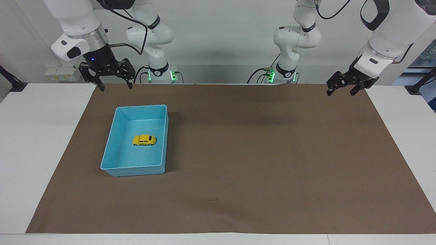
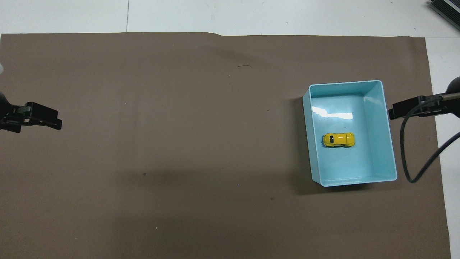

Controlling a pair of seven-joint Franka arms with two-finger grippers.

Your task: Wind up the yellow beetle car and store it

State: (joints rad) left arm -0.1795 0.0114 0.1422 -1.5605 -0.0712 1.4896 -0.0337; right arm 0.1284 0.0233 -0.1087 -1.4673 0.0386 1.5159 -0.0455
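In the blue bin (image 1: 115, 136) at the table's (image 1: 41, 143) 9 o'clock, yellow beetle car (image 1: 144, 140) sits stored. Right gripper (image 1: 105, 73) and left gripper (image 1: 345, 85) hang released, empty. Next: park.

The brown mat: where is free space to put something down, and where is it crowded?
The brown mat is bare from the blue bin to the left arm's end, and also between the bin and the mat's edge farthest from the robots. Only the bin's spot is taken; the yellow beetle car sits mid-floor inside.

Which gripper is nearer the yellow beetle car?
Right. The right gripper hangs by the blue bin holding the yellow beetle car; the left gripper waits at the table's other end.
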